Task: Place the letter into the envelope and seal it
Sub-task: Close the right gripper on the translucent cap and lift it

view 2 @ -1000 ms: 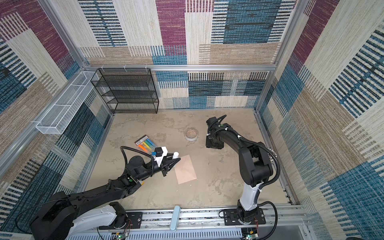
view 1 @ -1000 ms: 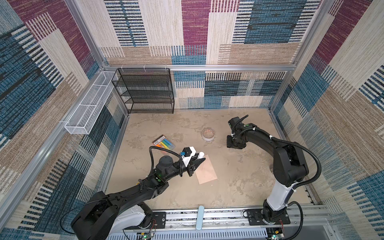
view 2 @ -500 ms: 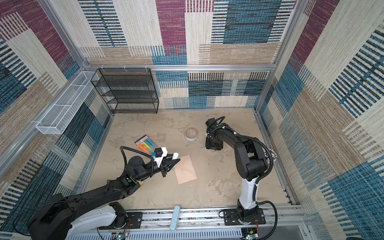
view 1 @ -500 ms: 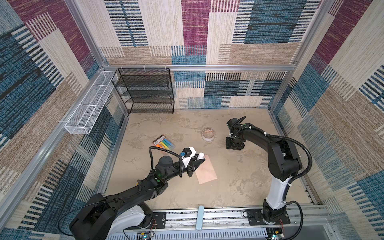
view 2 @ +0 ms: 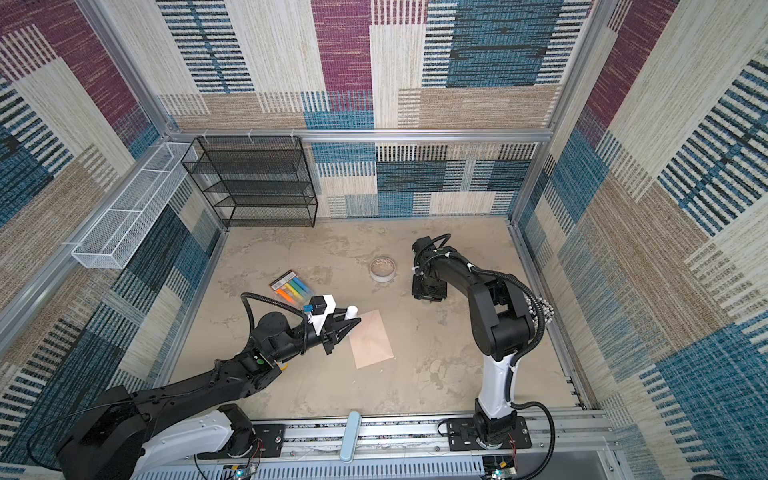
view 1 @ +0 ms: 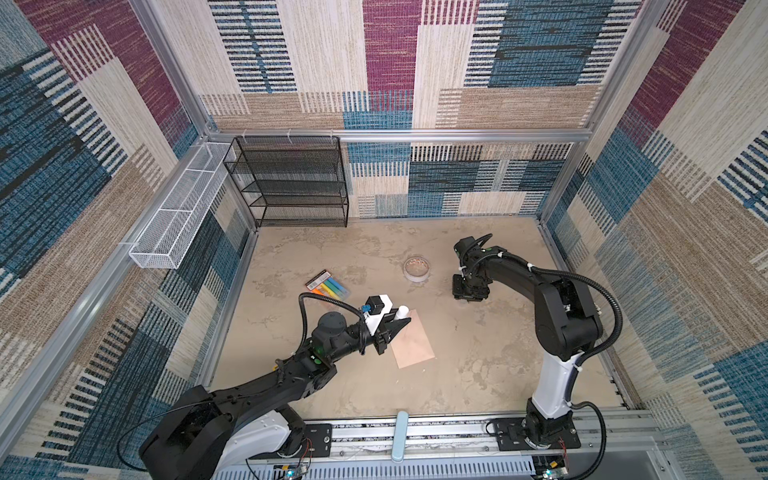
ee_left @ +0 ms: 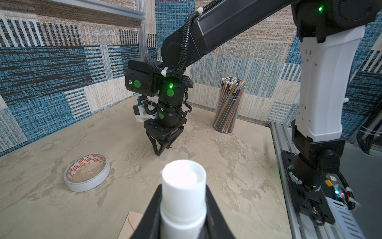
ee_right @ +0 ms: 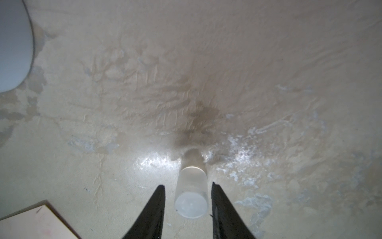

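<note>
Starting at the far left of both top views: white wire basket (view 1: 166, 232) and black mesh shelf (view 1: 291, 187) against the walls, well clear of the work. Next, centre left, pack of coloured markers (view 1: 326, 286) lying flat, apart from everything else. Just right of that, left gripper (view 1: 399, 326) clenched on a white tube (ee_left: 183, 186) (most likely a glue stick, going by shape), held out over the upper left corner of the envelope (view 1: 413, 340), presumably to keep the tube's end ready for the flap. Envelope itself flat on the table (view 1: 478, 374) at lower centre, edges slanting, faint triangle of the flap folded down; glued or not, cannot tell. No letter in sight anywhere, so probably tucked inside already. Further right and higher in frame, roll of tape (view 1: 417, 268) lying flat, untouched. Then right gripper (view 1: 468, 293) pointing straight down at the table, jaws parted on either side of a translucent cap (ee_right: 191, 198), a sliver of gap on each side in the right wrist view: nothing grasped, seemingly posed to pick up the cap for the tube. Lastly, seen best from the left wrist, jar of pencils (ee_left: 228, 107) by the wall beyond that arm.
</note>
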